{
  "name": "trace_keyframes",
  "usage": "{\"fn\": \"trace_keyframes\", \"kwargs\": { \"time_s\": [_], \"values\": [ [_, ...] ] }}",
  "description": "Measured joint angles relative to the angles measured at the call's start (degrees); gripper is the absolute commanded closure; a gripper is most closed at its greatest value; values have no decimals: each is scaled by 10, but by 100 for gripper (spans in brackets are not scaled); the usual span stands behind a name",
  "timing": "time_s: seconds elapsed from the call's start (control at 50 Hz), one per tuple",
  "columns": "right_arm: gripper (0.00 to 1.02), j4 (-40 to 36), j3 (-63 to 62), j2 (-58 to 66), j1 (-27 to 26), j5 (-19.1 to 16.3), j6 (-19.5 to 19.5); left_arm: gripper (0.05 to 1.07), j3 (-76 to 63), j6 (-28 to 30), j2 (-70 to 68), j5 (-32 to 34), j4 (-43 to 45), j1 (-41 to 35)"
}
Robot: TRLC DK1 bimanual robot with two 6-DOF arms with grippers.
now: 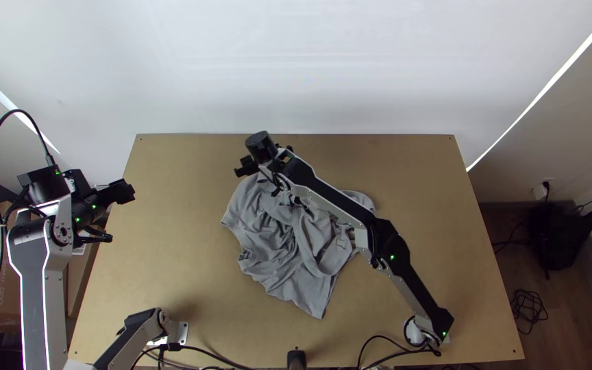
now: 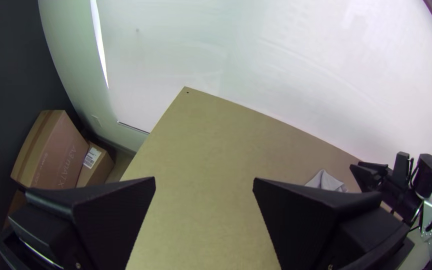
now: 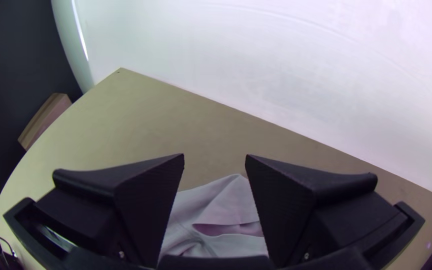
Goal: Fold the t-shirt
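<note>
A grey t-shirt (image 1: 275,253) lies bunched and wrinkled on the middle of the table, partly covered by the right arm. Over its far left edge is my right gripper (image 1: 241,168). In the right wrist view that gripper (image 3: 215,162) stands open, with part of the shirt (image 3: 221,205) visible between and below its fingers. My left gripper (image 1: 130,192) is at the table's left edge, well apart from the shirt. The left wrist view shows this gripper (image 2: 204,185) open, nothing between its fingers, and a corner of the shirt (image 2: 326,181) beyond.
Bare wood of the table (image 1: 440,205) surrounds the shirt. Black cables (image 1: 378,339) lie along the near edge, where a folded arm link (image 1: 131,339) also stands at the left. Cardboard boxes (image 2: 51,150) stand on the floor beside the table.
</note>
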Motion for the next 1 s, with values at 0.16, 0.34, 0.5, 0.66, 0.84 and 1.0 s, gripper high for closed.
{"fn": "trace_keyframes", "kwargs": {
  "time_s": [0.16,0.34,0.5,0.66,0.84,1.0],
  "values": [
    [44,3,0,2,13,-43,0,11,0,1,0,0,0,6],
    [44,14,0,16,13,-57,-1,11,0,5,0,0,-1,13],
    [44,14,0,42,13,-79,-1,11,0,7,0,0,-1,16],
    [44,16,0,74,13,-100,-1,11,0,7,0,0,-1,16],
    [44,20,0,96,13,-103,-1,11,0,7,0,0,-1,16],
    [44,23,0,103,14,-110,-3,11,0,7,0,0,-1,16]
  ]
}}
